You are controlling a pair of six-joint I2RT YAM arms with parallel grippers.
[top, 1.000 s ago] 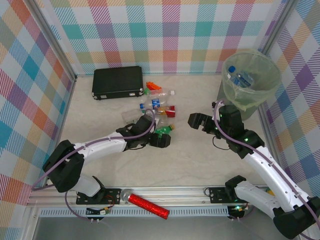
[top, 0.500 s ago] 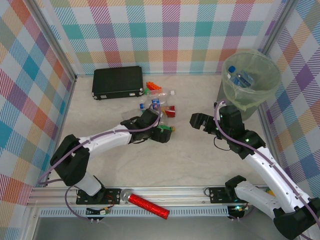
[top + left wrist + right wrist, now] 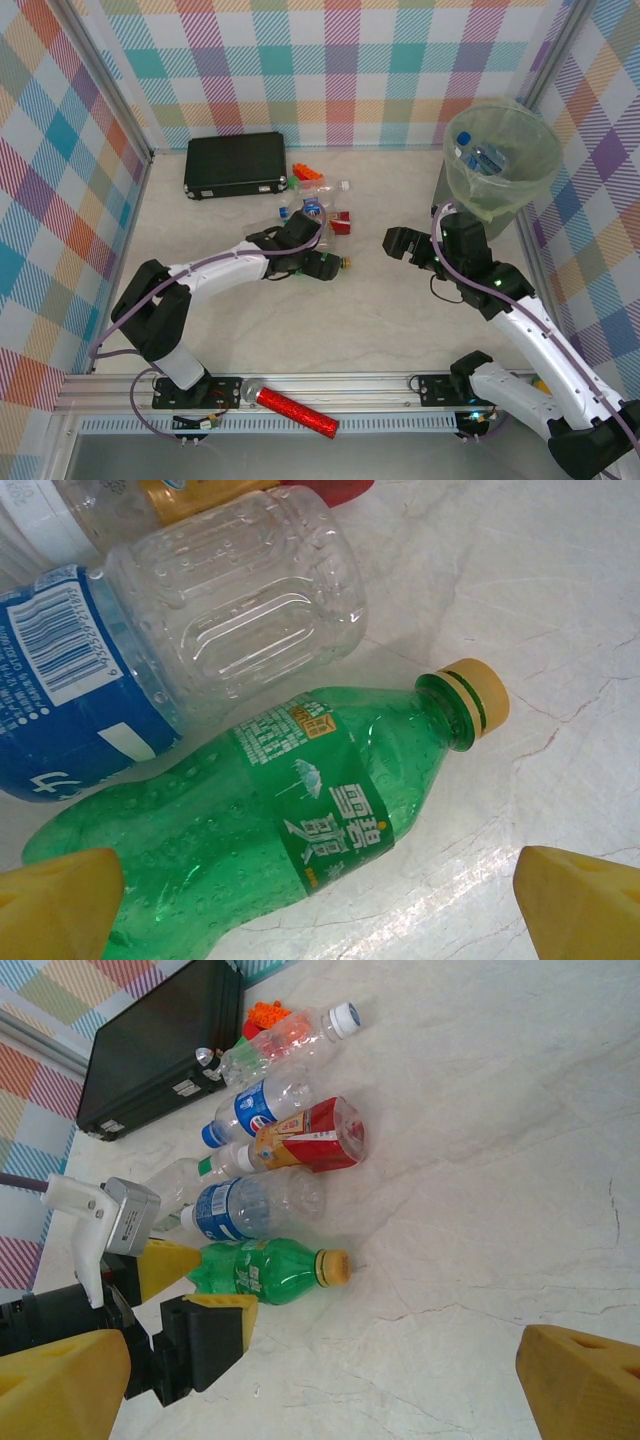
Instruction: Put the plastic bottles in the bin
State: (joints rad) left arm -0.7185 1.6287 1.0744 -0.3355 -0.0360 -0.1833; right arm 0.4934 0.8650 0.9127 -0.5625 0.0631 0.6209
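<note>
A green plastic bottle [image 3: 280, 820] with a yellow-orange cap [image 3: 346, 264] lies on its side on the table. My left gripper [image 3: 315, 262] is open, low over that bottle. Other bottles lie just behind it: a clear one with a blue label [image 3: 150, 670], a red-labelled one [image 3: 305, 1148] and more [image 3: 315, 207]. My right gripper [image 3: 400, 243] is open with nothing between its fingers, to the right of the green bottle's cap. The bin [image 3: 500, 160] stands at the far right with a blue-labelled bottle [image 3: 480, 155] inside.
A flat black case [image 3: 235, 163] lies at the back left, with small orange bricks [image 3: 305, 175] beside it. A red glittery cylinder [image 3: 295, 410] rests on the rail at the near edge. Checked walls close the table on three sides.
My left gripper has slid a little away from me and is still moving above the green bottle. My right gripper has drifted slightly to the right. Both stayed open.
</note>
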